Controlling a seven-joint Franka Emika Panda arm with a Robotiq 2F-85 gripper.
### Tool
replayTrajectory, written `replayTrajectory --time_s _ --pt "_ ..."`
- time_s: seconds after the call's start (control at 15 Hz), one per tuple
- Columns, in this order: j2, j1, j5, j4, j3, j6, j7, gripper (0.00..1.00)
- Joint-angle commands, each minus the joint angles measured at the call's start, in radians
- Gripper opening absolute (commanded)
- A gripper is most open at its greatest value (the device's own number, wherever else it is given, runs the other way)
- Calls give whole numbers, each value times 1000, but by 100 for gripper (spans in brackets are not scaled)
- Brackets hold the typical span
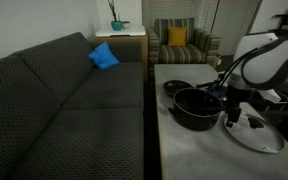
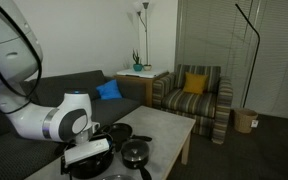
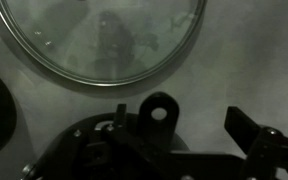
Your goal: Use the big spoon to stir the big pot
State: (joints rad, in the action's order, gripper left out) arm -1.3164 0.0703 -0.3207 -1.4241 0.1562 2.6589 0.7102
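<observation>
"Black pot first. Where does it sit?"

"The big pot [image 1: 192,120] is on the pale table [image 1: 184,155], with 2 smaller pans [image 1: 176,87] just beside it on the far side and the glass lid [image 1: 254,135] lying flat near it on the other."

"And the gripper?"

"The gripper [image 3: 199,118] hangs low over the table between pot and lid. In the wrist view its 2 fingers [image 3: 159,110] stand spread wide with a black handle end showing between them, and the lid fills the view ahead."

"The big spoon?"

"I cannot pick it out for certain. In an exterior view a thin dark line rises by the pot's rim and may be its handle, but it is too small to say."

"So which step is this?"

"I judge it the reach for the spoon, before any grasp. Stirring has not begun."

"What does the next move call for?"

"Finding that thin handle, setting the open jaws across it and closing firmly enough that it cannot twist. Then a lift and a swing of the bowl into the pot, clear of the lid and the pans."
</observation>
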Motion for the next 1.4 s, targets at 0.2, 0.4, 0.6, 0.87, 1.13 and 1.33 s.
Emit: replayTrajectory --time_s 0.2,0.4,0.6,0.87,1.13,1.33 --pt "77 -106 -18 -43 -142 -3 -201 100" --pt "84 -121 -26 -30 -157 -21 -237 98" --pt "76 -120 -23 -13 -150 -27 -235 95" --pt "68 -109 -20 -7 -137 -30 -219 57" --pt "67 -106 -19 -9 -134 -27 -217 28" --pt "70 -109 -20 -12 -136 -24 -220 7"
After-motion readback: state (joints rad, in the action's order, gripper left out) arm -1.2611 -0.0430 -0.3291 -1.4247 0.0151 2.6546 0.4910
